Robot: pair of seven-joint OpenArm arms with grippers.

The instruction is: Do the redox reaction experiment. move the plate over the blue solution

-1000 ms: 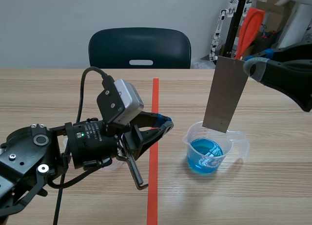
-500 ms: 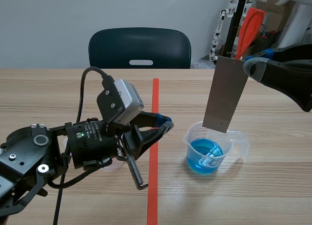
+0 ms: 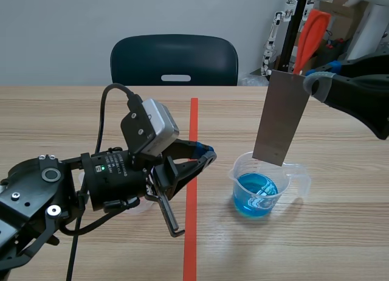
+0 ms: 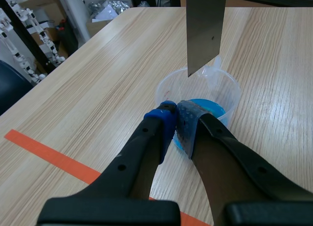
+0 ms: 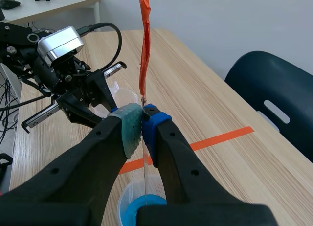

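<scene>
Directly above the beaker (image 3: 268,185), your right gripper (image 3: 312,84) has its two pads pressed against the upper corner of the metal plate (image 3: 281,117), one pad on each face, so it is clamped on the plate. The plate hangs upright with a slight tilt, and its lower edge is about level with the beaker's far rim, clear of the blue solution (image 3: 255,194). From the right wrist view you see the plate edge-on as a thin line running down from the gripper (image 5: 143,124) toward the beaker, and an orange strip (image 5: 144,40) rises from the plate's top. To the left of the beaker, your left gripper (image 3: 204,154) lies low over the table (image 3: 61,123) with its fingertips brought together on nothing, pointing at the beaker's wall and near it but apart. The orange-red tape line (image 3: 191,196) runs beneath that gripper. Beyond the beaker, past the table's far edge, stands a dark chair (image 3: 174,59).
</scene>
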